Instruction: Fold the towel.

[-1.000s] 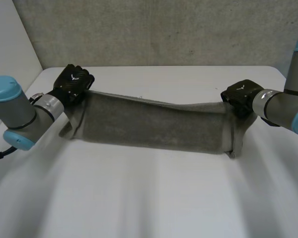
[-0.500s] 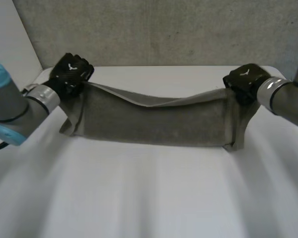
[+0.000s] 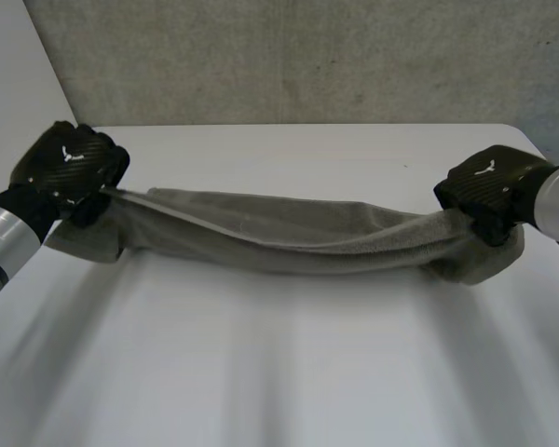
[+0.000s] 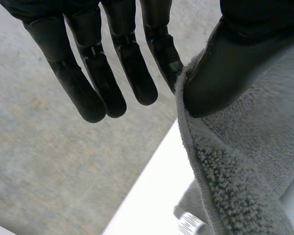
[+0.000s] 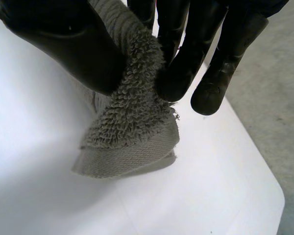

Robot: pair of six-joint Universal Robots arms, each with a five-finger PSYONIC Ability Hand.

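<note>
Partway: left hand and right hand each pinch one end of the towel (doubled, sagging across mid-frame); laying it flat remains.

The left hand hangs at the tabletop's left edge and pinches one end of the towel between its thumb and one finger, with the other fingers straight. The right hand, near the right edge, pinches the other end between thumb and fingers.
</note>
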